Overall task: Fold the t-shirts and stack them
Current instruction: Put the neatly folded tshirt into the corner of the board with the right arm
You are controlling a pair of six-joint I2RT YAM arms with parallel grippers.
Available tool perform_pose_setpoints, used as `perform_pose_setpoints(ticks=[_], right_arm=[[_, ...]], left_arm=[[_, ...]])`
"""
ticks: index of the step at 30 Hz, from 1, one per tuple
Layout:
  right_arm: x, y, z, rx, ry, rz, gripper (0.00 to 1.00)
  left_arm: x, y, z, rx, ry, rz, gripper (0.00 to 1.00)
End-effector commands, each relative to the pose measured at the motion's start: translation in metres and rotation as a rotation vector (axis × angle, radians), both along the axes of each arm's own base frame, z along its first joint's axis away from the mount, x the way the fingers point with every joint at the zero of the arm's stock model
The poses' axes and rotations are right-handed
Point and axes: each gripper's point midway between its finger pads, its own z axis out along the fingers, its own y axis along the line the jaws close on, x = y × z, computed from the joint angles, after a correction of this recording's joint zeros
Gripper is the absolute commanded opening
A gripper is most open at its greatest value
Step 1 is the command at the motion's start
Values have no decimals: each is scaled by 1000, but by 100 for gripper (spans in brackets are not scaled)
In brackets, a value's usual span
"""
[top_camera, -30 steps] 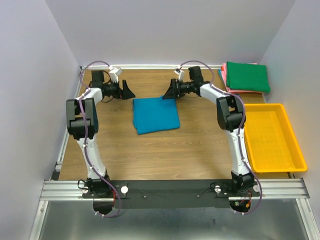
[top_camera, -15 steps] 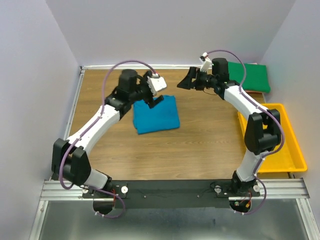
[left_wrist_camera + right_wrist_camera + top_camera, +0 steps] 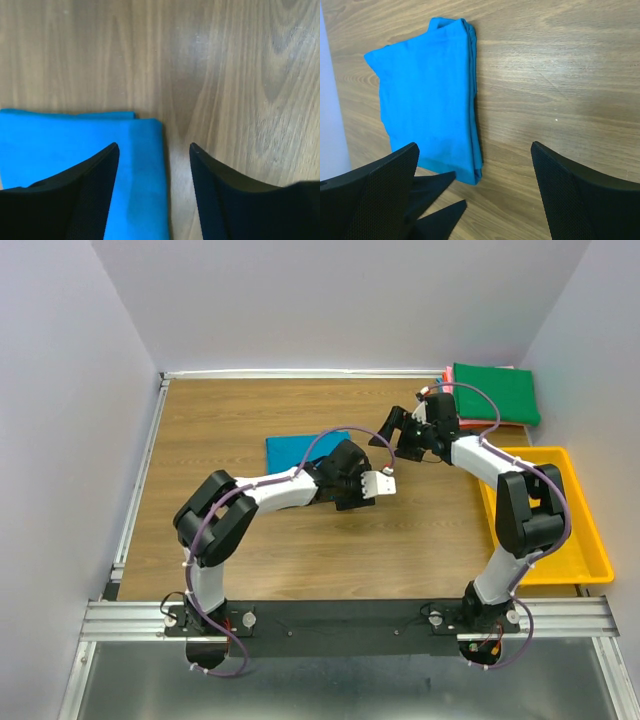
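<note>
1. As seen from above, the wooden table (image 3: pixel 250 410) carries everything, and both arms reach in over its middle
2. Yellow tray (image 3: pixel 545 520): lies along the right edge, apart from all the shirts, and appears to play no part in the folding
3. Stack in the far right corner: the green shirt (image 3: pixel 495 392) lies folded flat on top of the pink shirts (image 3: pixel 449 388), whose edges show beneath it. This part of the job looks finished
4. Teal shirt (image 3: pixel 430 90): folded into a tidy rectangle and lying flat near the middle of the table, well apart from the stack. Its folding looks done, so what seems left is to carry it over and set it on the green one
5. Left gripper (image 3: pixel 153 146): set low at the shirt's near right corner with its jaws partly open. One finger is above the cloth and the other above bare wood, with the folded edge between them, and nothing is gripped yet
6. Right gripper (image 3: pixel 475 145): spread wide and holding nothing, it hovers over bare wood between the teal shirt and the stack
</note>
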Motion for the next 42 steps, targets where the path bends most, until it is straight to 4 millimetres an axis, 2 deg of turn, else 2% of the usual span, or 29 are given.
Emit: perform_pose_setpoints(ticks=[1, 3, 5, 6, 7, 8, 9, 10, 11, 13, 14, 16, 17, 20, 25, 31, 34, 37, 40, 42], right_arm=[[4, -6, -1, 8, 5, -47, 100], [1, -5, -7, 17, 28, -47, 100], [-2, -4, -13, 24, 48, -46, 100], [-5, -2, -15, 42, 65, -42, 100], [-8, 0, -16, 56, 75, -35, 100], [-6, 3, -15, 79, 64, -30, 100], [-15, 9, -21, 114, 88, -1, 100], [-9, 15, -14, 162, 47, 7, 100], [-12, 19, -14, 196, 37, 20, 100], [-17, 27, -13, 303, 6, 17, 99], [-18, 30, -13, 336, -4, 17, 98], [-24, 35, -21, 400, 40, 0, 97], [-22, 38, -19, 419, 16, 10, 97], [-21, 45, -22, 444, -14, 17, 97], [-20, 61, -31, 496, 17, 13, 97], [-17, 76, -39, 518, 31, -21, 96], [-12, 79, -51, 513, 49, -56, 90], [0, 78, -59, 505, 45, -119, 77], [11, 77, -64, 495, 30, -158, 68], [15, 79, -66, 490, 21, -169, 65]], left_arm=[[10, -5, -7, 56, -58, 5, 60], [13, -5, -18, 76, -61, 9, 56], [16, -4, -27, 95, -63, 16, 47], [17, -4, -27, 99, -68, 15, 42], [17, -4, -29, 101, -66, 17, 31], [17, -5, -28, 99, -69, 14, 24], [18, -5, -25, 98, -76, 8, 18], [18, -5, -23, 95, -80, 5, 8], [19, -6, -19, 87, -85, 0, 5], [18, -7, 4, 39, -93, -20, 0], [19, -8, 6, 27, -87, -20, 0], [18, -13, 26, -32, -67, -33, 0], [21, -10, 34, -52, -64, -24, 0], [23, -11, 46, -98, -50, -25, 0], [25, -17, 59, -154, -24, -26, 0], [28, -19, 60, -162, -13, -22, 0], [28, -18, 62, -173, -5, -19, 0], [30, -19, 63, -183, 4, -13, 0], [33, -19, 62, -187, 13, -5, 0], [34, -21, 61, -190, 17, -3, 0]])
